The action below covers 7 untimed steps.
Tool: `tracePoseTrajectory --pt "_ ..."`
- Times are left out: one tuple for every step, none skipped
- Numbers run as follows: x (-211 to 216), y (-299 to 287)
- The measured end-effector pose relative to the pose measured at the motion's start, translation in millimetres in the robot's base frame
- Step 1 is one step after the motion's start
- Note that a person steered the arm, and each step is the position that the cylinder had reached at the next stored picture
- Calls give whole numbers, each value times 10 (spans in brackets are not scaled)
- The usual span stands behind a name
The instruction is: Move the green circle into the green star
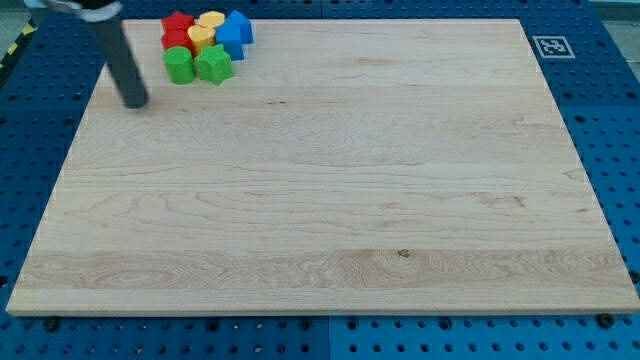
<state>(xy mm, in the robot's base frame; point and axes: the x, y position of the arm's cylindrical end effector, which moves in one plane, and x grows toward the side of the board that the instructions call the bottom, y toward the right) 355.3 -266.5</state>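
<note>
The green circle (179, 65) sits near the view's top left on the wooden board (330, 200). The green star (214, 65) is right beside it on its right, touching or nearly touching. Both lie at the lower edge of a tight cluster of blocks. My tip (134, 102) rests on the board to the left of and slightly below the green circle, a short gap away from it.
Behind the green blocks sit red blocks (177, 30), yellow blocks (207, 28) and blue blocks (236, 32), packed together near the board's top edge. A black-and-white marker tag (549, 46) is at the top right, off the board.
</note>
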Motion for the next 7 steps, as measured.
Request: tracePoseTrajectory --pt "-279 -209" --pt "-330 -5" --pt "-344 237" --pt "-370 361" --pt "-370 479" --pt "-372 587" --pt "-396 673"
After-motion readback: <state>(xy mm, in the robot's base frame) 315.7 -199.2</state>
